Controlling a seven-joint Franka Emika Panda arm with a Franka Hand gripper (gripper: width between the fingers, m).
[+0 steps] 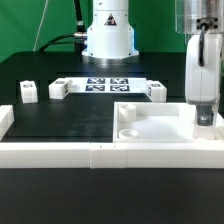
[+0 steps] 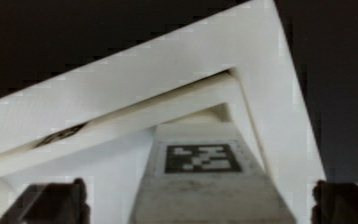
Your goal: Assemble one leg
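**Item:** leg (image 2: 202,160), a small white boxy post with a black-and-white square tag on its facing side.

**Location:** towards the front right corner of the worktop, standing against an inner corner of the large white tray (image 1: 135,104).

**Handling (judged):** hard moulded plastic, so light, stiff and not fragile. The smooth faces could slip under a weak pinch. It is best held across two opposite flat sides, about mid-height, leaving the tagged face clear. The tray walls close beside it leave little room for a finger.

**Gripper (image 1: 203,118):** lowered over the tray by the right edge. The jaws stand wide apart, one finger (image 2: 51,200) on either side of the leg. Neither appears to touch it, and nothing is held.

**Clear in wrist view only:** the leg, its tag, the gap on each side of it and the tray (image 2: 140,90) walls meeting behind it. The arm hides part of this in the exterior view.

**Exterior view only:**
- the marker board (image 1: 105,83) near the back edge
- a left post (image 1: 27,92), a middle post (image 1: 58,88) and a right post (image 1: 155,90) lying loose
- a white rail (image 1: 60,152) along the front edge
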